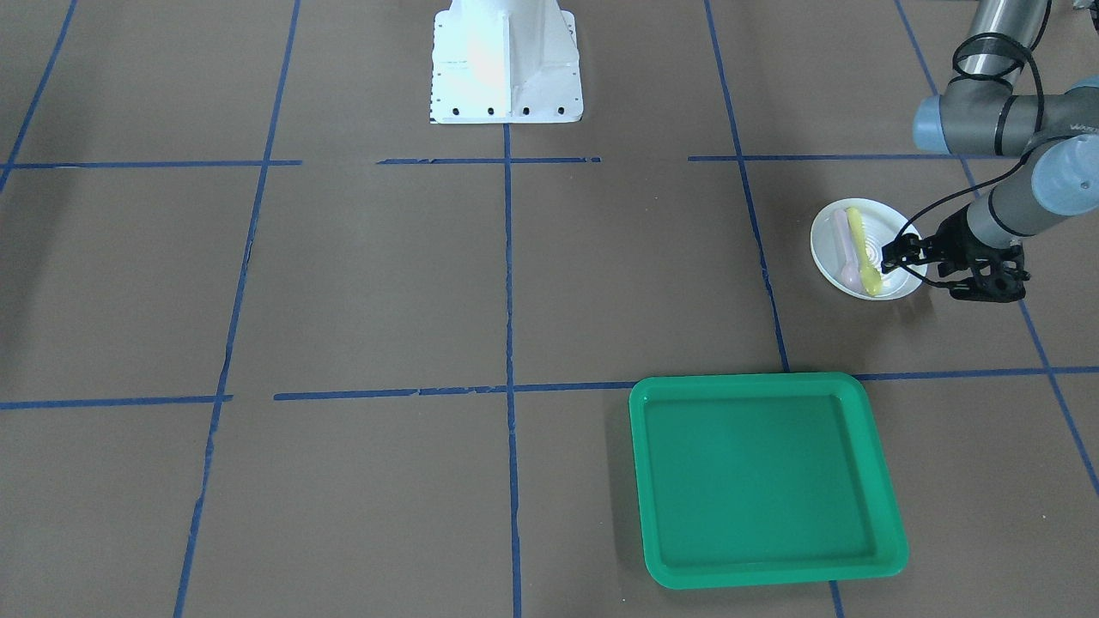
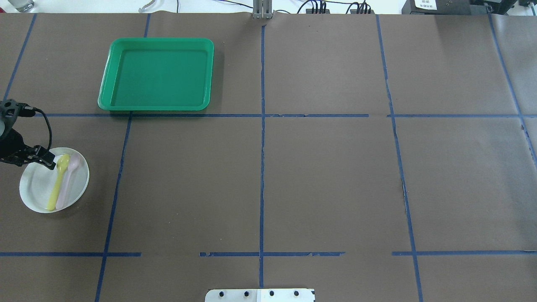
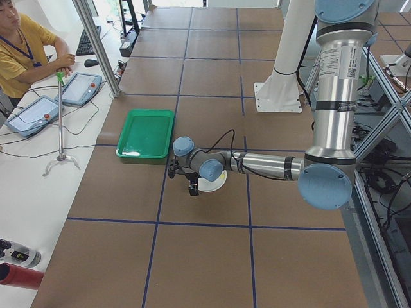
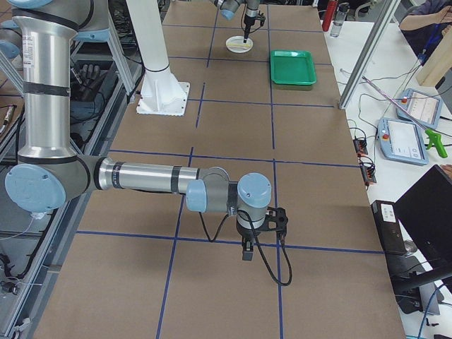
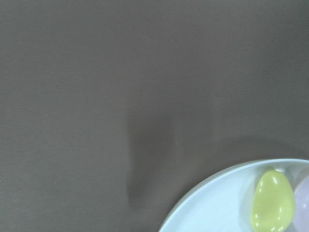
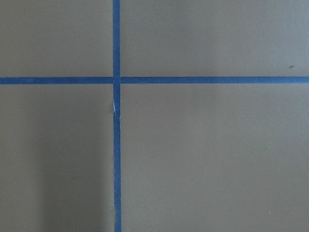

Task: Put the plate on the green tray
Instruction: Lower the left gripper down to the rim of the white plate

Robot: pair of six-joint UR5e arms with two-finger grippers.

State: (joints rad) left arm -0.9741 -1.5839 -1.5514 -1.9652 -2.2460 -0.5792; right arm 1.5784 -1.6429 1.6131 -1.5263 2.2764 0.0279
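Placement finding: you are looking at the small round white plate (image 2: pixel 35 189) lying flat on the brown table (image 2: pixel 327 180) at the robot's far left. It is well apart from the large bright green plastic tray (image 2: pixel 157 75). From the plate, the tray is lying farther from the robot's base and toward the table's centre line, so you are facing a carry forward and to the robot's right. 2 plastic spoons, 1 yellow (image 2: pixel 56 191) and 1 pink (image 2: pixel 67 184), are riding side by side on the plate and could slide if it is tilted. The left gripper (image 2: pixel 49 162) is sitting at the plate's far rim, much the nearer tool. I cannot tell its opening or whether it is gripping. The right gripper (image 4: pixel 246 253) is hanging far off, its opening also unreadable.
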